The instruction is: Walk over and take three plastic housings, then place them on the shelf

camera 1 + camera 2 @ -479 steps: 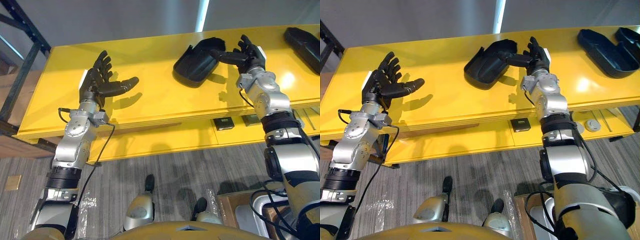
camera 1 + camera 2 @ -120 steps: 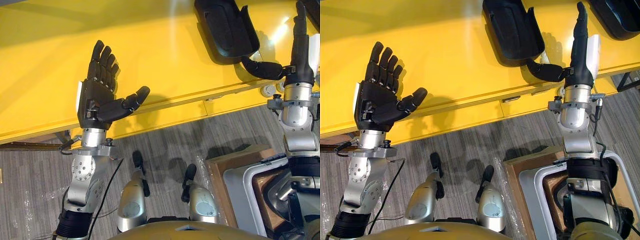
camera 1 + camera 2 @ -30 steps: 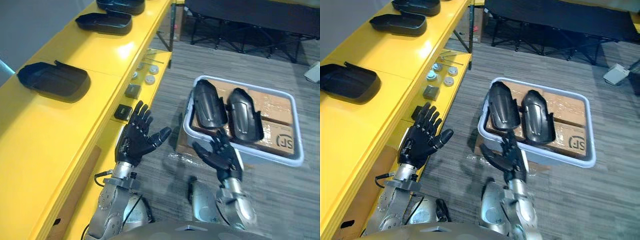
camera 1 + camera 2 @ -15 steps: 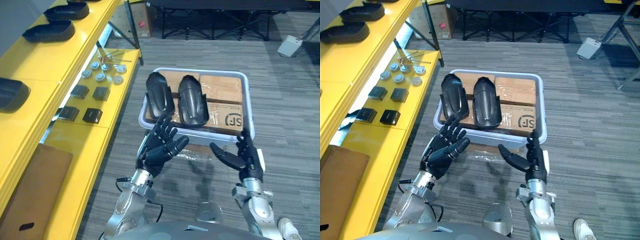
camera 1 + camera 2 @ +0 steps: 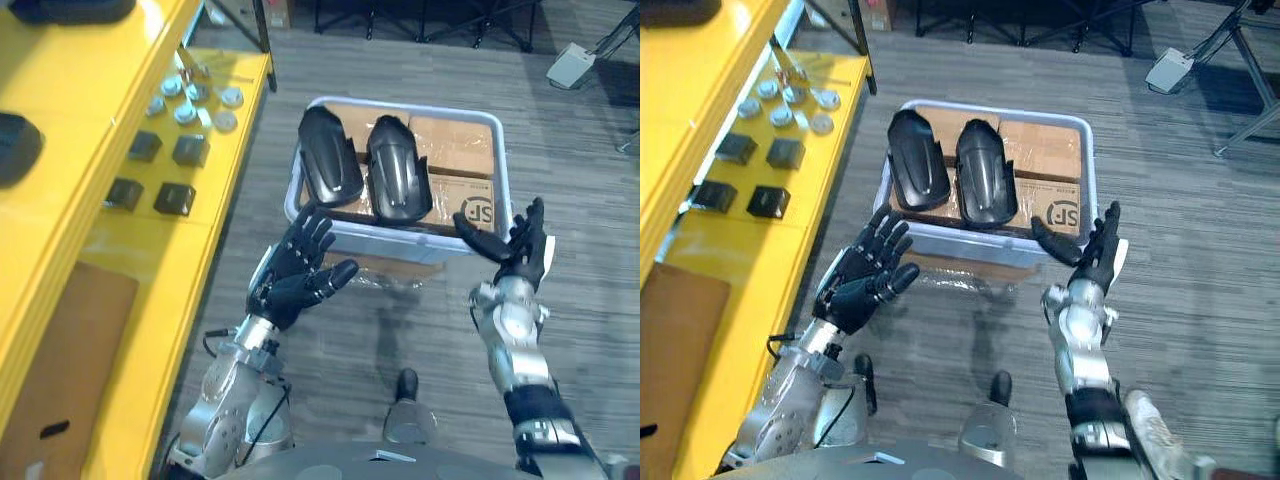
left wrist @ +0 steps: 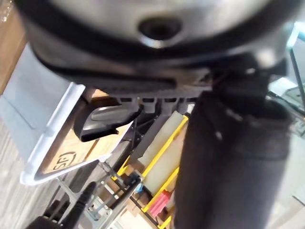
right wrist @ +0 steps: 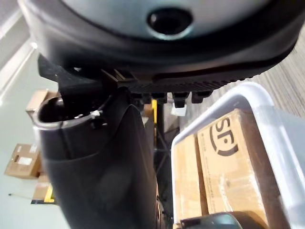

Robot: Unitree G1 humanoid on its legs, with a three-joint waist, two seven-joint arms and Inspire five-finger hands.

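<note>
**Left eye view.**
- Plastic housings (image 5: 332, 170): I count two. They are black, glossy, long domed shells, lying just beside each other.
- They lie lengthwise on the cardboard boxes (image 5: 455, 155) in the tray (image 5: 400, 238), toward its left side.
- Cardboard boxes: brown and flat-topped. I cannot count them under the housings.
- Tray: one, pale plastic, rectangular with rounded corners, standing on a brown cardboard box on the grey ribbed carpet (image 5: 600, 200).
- Left hand (image 5: 290, 278): palm up, fingers fanned, empty, off the tray's near left corner.
- Right hand (image 5: 520, 255): fingers straight and spread, thumb out, empty, at the tray's near right corner.
- Yellow shelf (image 5: 70, 80): one, smooth and painted.
- Dark shells (image 5: 15, 148): two on the shelf's upper deck, each cut by the frame.

**Right eye view.**
- Black blocks (image 5: 785, 153): four, small and square, in two pairs on the shelf's lower tier.
- Silver discs (image 5: 780, 117): a cluster of small round ones toward the tier's far end. They are too small for me to count surely.
- Brown board (image 5: 670, 320): one, flat, at the tier's near end.

**Left wrist view.**
- The left hand's dark bulk and thumb are close up.
- Past them I see one tray corner, a box face and one housing's end.

**Right wrist view.**
- The right hand's thumb stands free.
- Beyond it I see the tray's rim, two box tops and one housing's tip.
</note>
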